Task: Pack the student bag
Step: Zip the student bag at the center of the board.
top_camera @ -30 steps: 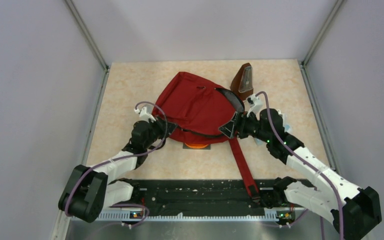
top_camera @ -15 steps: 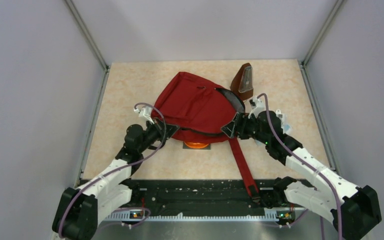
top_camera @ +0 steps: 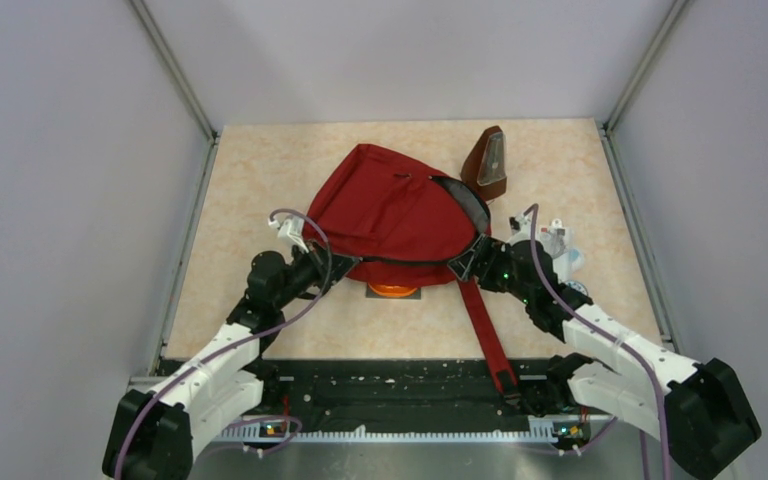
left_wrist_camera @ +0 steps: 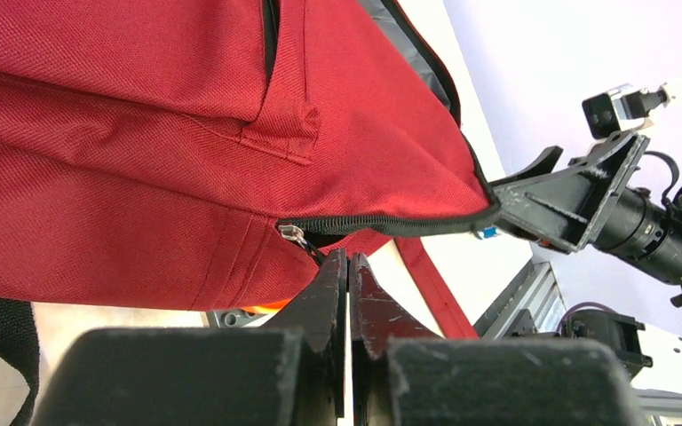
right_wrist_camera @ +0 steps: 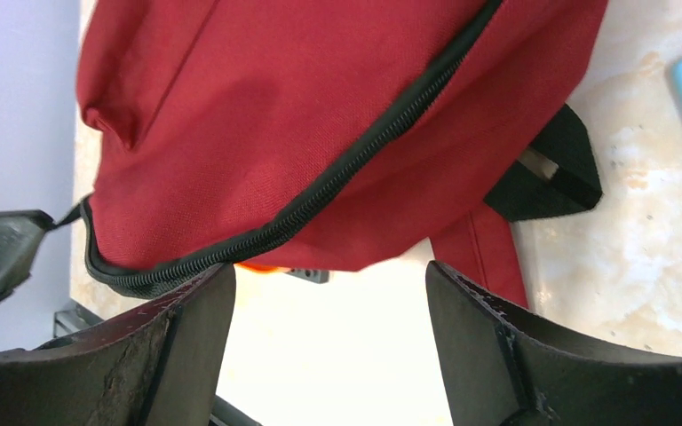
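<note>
Along the student bag's (top_camera: pixel 390 215) near edge, items as I logged them.

Student bag: lay flat on the table between both grippers. Its long axis ran roughly left to right, the grey lining (top_camera: pixel 457 195) of the mouth faced its right, and the red strap (top_camera: pixel 485 330) trailed off its near side.

Left gripper (left_wrist_camera: pixel 347 259): closed at the zipper's (right_wrist_camera: pixel 346 169) left end, apparently pinching the zipper pull (left_wrist_camera: pixel 295 232). I judged it was placed there to draw the pull along.

Right gripper (right_wrist_camera: pixel 329 273): jaws wide and holding nothing, at the bag's right corner, probably to steady the fabric.
</note>
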